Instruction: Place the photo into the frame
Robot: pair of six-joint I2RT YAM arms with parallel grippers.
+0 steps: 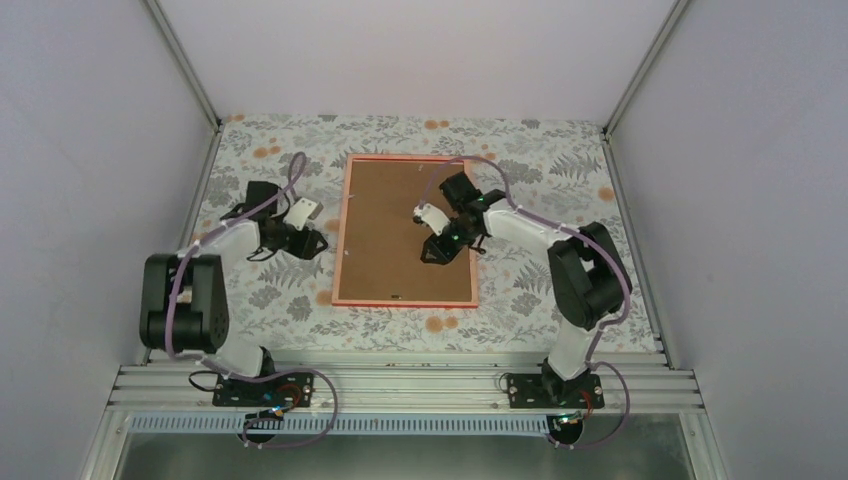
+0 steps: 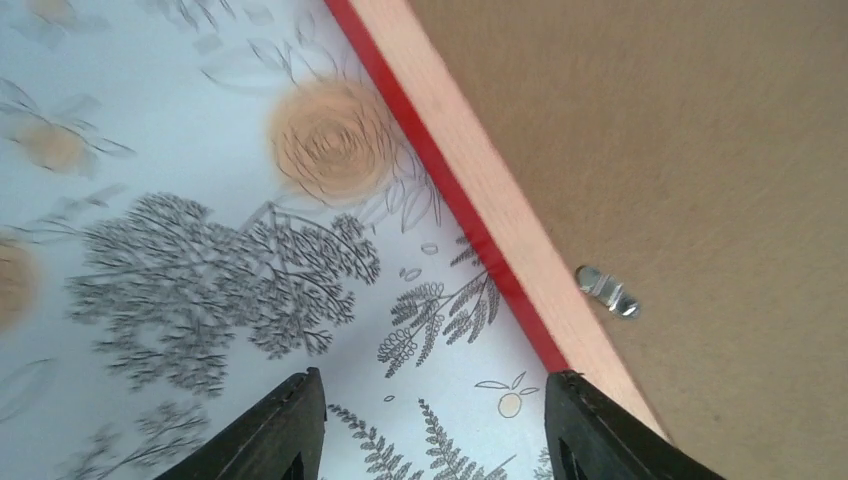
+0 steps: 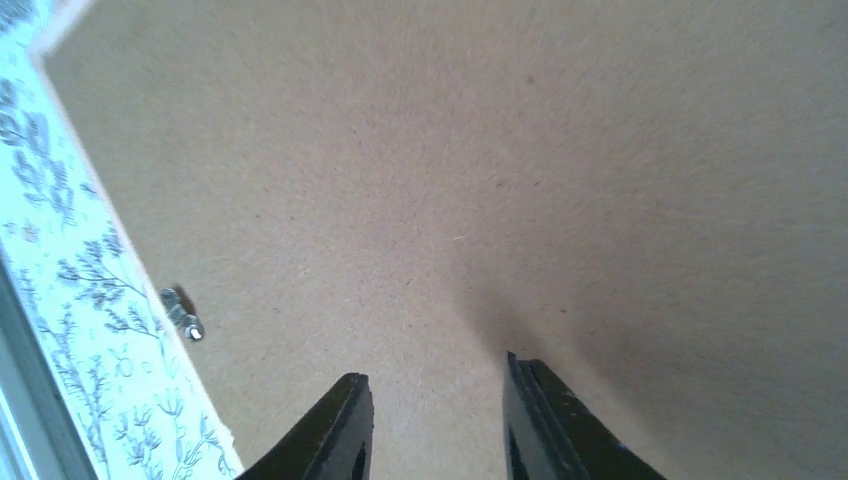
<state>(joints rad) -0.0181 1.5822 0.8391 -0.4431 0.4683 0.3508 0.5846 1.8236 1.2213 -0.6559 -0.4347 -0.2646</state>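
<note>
Frame (image 2: 480, 190) back-up at centre of table (image 1: 270, 300), long axis near edge to far, directly under right pincer (image 3: 432, 385), slightly parted, empty; left pincer (image 2: 435, 385), parted, empty, just off left rim.

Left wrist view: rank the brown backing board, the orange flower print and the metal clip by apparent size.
1. brown backing board, largest, though cropped by the picture edge
2. orange flower print
3. metal clip, smallest
All lie near table level, so nearness hardly matters.

The frame (image 1: 341, 240) is orange-pink (red-edged), the backing board (image 1: 395, 240) plain brown, the tablecloth (image 1: 560, 170) white with grey ferns.
</note>
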